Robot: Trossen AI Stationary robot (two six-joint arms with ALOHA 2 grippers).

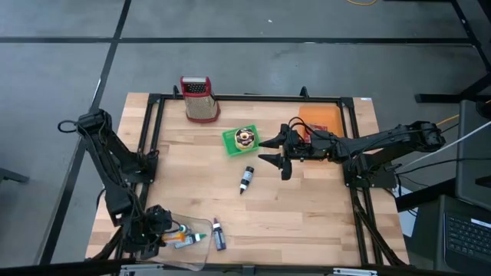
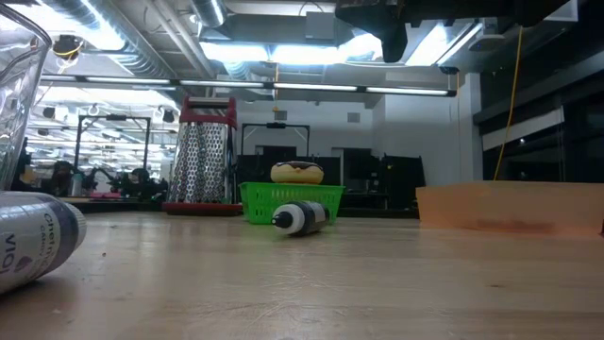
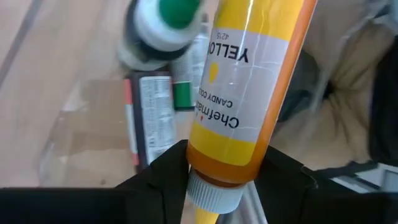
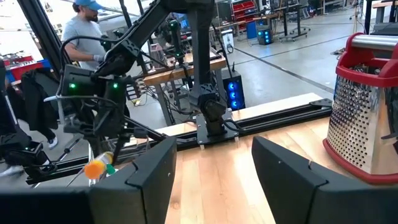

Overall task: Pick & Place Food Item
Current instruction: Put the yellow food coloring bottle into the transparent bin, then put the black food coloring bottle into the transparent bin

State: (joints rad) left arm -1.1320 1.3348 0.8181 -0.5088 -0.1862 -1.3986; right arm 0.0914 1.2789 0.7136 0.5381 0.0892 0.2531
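A yellow food-colour bottle [image 3: 249,81] with a white cap sits between the fingers of my left gripper [image 1: 159,228], at the table's near left corner over a clear container [image 1: 198,249]. A bottle with a green cap [image 3: 165,28] lies in that container. Further bottles lie on the wood: one [image 1: 219,234] beside the container, one [image 1: 245,179] at mid-table. A donut [image 1: 245,138] sits in a green basket [image 1: 230,144]. My right gripper [image 1: 275,152] hangs open above the table, right of the basket, with nothing between its fingers. My left gripper pinches the yellow bottle's shoulder, just above its white cap [image 3: 219,163], between its two fingers [image 3: 166,169]. The fingers slant down from the table's left side. The bottle's body reaches forward beyond the fingers, over the clear container; whether it rests on anything I cannot tell.
A red-topped metal grater [image 1: 198,100] stands at the far edge. An orange tray [image 1: 321,116] lies at the far right. A black rail frame [image 1: 245,98] runs around the wooden top. A person [image 4: 84,31] stands in the room beyond the table.
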